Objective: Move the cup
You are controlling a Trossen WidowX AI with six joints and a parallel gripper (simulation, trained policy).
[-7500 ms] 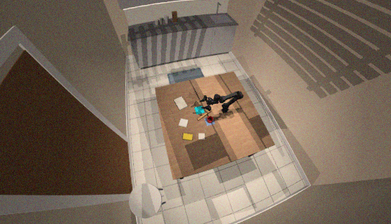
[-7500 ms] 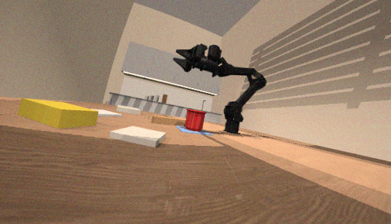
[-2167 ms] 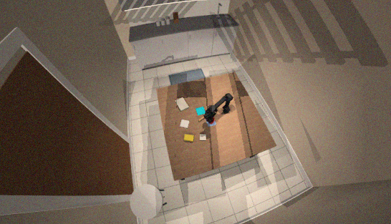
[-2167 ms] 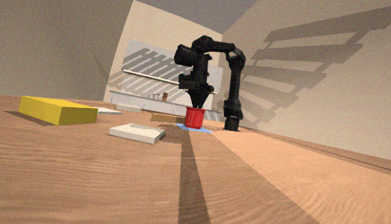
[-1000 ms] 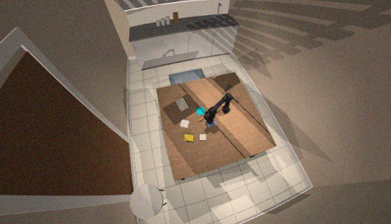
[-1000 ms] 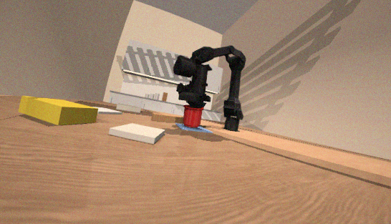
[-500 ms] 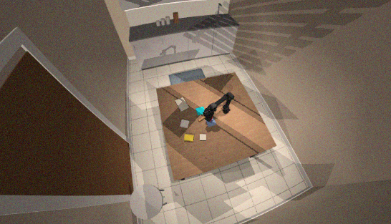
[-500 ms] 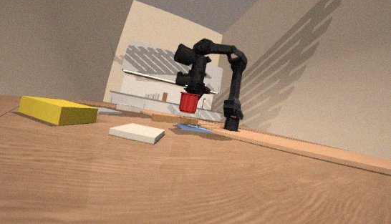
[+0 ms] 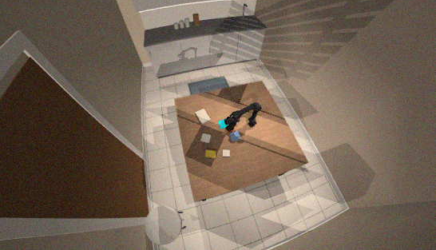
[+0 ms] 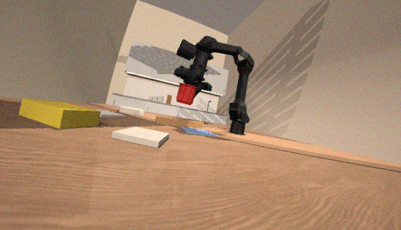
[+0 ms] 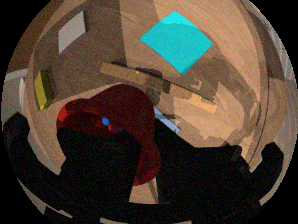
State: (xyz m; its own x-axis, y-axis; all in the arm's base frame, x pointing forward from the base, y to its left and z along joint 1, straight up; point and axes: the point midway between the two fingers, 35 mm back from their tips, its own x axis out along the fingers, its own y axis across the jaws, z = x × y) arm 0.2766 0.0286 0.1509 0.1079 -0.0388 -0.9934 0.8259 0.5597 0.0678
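Observation:
The red cup hangs in the air, slightly tilted. My gripper is shut on the cup's wall. A blue marble shows inside the cup, with red and dark bits beside it; the rest of the inside is hidden. The blue pad lies on the table below the cup, partly hidden in the wrist view. The cyan pad lies on the far side of a wooden bar from the blue pad.
The low wooden bar lies between the two pads. A yellow block, a small white block, a pale grey pad and a larger white block also lie on the table.

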